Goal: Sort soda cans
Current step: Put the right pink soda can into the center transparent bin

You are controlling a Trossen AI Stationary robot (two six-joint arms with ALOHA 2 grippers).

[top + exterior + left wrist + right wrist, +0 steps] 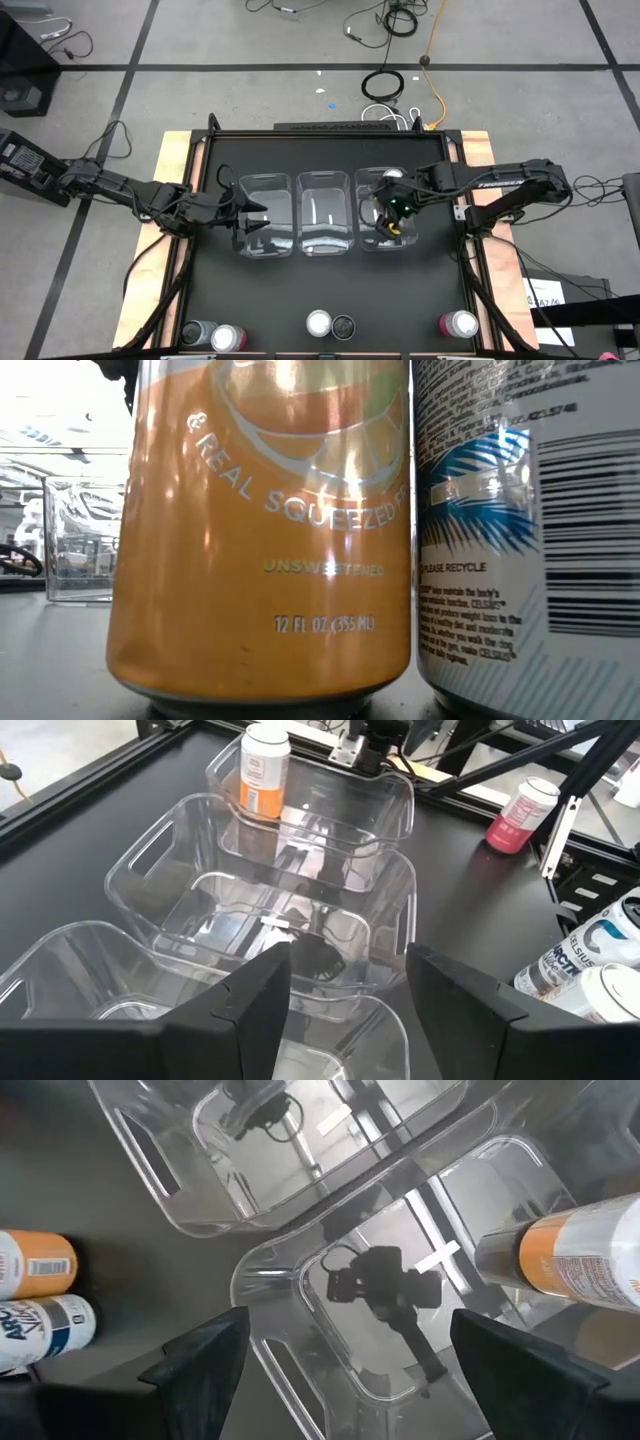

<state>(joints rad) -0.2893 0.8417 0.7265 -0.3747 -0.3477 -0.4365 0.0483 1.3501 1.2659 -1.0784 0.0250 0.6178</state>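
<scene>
Three clear bins stand side by side mid-table: left (pixel 268 213), middle (pixel 323 212), right (pixel 385 235). One orange soda can (pixel 392 176) (pixel 265 770) stands upright at the right bin's far end. Five more cans stand along the near edge: a dark one (pixel 197 332), a pink one (pixel 228 337), an orange one (pixel 318 322) (pixel 260 530), a can with white-and-blue print (pixel 343 326) (pixel 530 530), and a pink one (pixel 460 323). My left gripper (pixel 245 215) (pixel 350 1010) hovers open over the left bin's left side, holding nothing. My right gripper (pixel 395 212) (pixel 340 1370) hangs open above the right bin, pointing down, nothing between its fingers.
The black table top (pixel 300 290) lies bare between the bins and the row of cans at the near edge. Wooden side rails (pixel 175 160) and a black frame border the table. Cables lie on the floor beyond the far edge.
</scene>
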